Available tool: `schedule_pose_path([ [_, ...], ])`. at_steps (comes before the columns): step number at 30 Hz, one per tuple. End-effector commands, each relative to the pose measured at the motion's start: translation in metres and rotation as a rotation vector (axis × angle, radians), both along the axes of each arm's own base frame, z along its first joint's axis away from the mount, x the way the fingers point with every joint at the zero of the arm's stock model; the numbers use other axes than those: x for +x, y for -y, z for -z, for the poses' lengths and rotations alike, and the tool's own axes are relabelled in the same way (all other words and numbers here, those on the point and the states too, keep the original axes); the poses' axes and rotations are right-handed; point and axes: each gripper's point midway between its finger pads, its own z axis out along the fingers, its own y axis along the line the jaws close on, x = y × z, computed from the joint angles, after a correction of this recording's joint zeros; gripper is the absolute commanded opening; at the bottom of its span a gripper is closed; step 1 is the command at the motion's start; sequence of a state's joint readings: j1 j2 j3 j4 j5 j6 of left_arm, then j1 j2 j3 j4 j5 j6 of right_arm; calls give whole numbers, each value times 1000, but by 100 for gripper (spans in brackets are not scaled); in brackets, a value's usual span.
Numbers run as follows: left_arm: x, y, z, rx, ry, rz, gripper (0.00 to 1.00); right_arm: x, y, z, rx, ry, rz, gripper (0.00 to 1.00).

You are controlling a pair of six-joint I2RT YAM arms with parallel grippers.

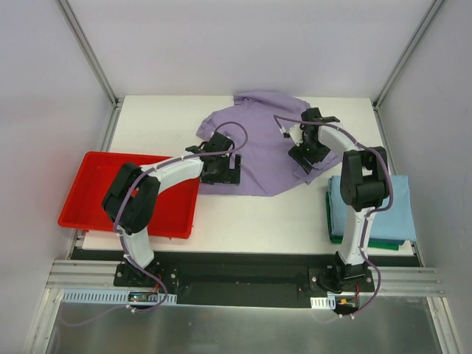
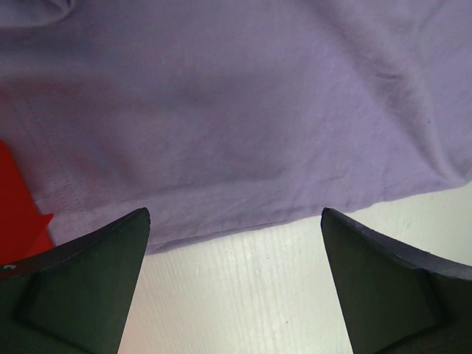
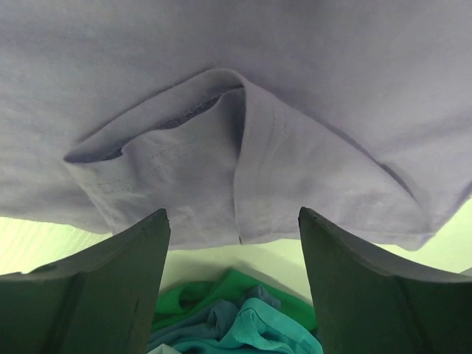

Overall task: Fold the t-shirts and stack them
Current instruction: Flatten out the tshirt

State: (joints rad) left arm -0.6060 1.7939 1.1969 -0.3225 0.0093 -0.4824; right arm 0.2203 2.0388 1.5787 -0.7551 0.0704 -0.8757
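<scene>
Lavender t-shirt (image 1: pixel 258 147) lying spread but rumpled across the far middle of the tabletop (image 1: pixel 251 221), with both arms set over it — the left hand (image 1: pixel 220 168) at its near-left hem (image 2: pixel 221 221), the right hand (image 1: pixel 306 151) at its right sleeve (image 3: pixel 243 169). The left hand is wide open and holds nothing, its fingers straddling the stitched edge where cloth meets bare tabletop. The right hand also has its fingers apart, somewhat narrower, with the doubled-over sleeve just ahead of the tips and nothing pinched yet. This placement suggests a two-point pickup, so the cloth can be drawn taut for a fold. The fabric looks thin, soft and lightly creased. At the right edge a folded light blue t-shirt (image 1: pixel 376 206) rests on a dark green t-shirt (image 1: pixel 383 245) — probably the stack this one will join. A red tray (image 1: pixel 88 188) sits at the left
</scene>
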Motion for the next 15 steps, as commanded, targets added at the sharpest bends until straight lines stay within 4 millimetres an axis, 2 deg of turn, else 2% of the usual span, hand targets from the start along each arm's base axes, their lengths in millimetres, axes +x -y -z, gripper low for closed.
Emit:
schedule_pose_path([
  [1, 7, -11, 4, 33, 18, -31, 99, 1, 11, -3, -55, -26, 10, 71],
  [6, 6, -15, 5, 43, 21, -37, 99, 11, 14, -1, -57, -10, 71, 57],
  [10, 6, -18, 7, 51, 21, -45, 99, 17, 19, -1, -61, 9, 112, 52],
  [15, 4, -20, 11, 60, 14, -48, 99, 18, 31, -5, -94, 24, 148, 37],
])
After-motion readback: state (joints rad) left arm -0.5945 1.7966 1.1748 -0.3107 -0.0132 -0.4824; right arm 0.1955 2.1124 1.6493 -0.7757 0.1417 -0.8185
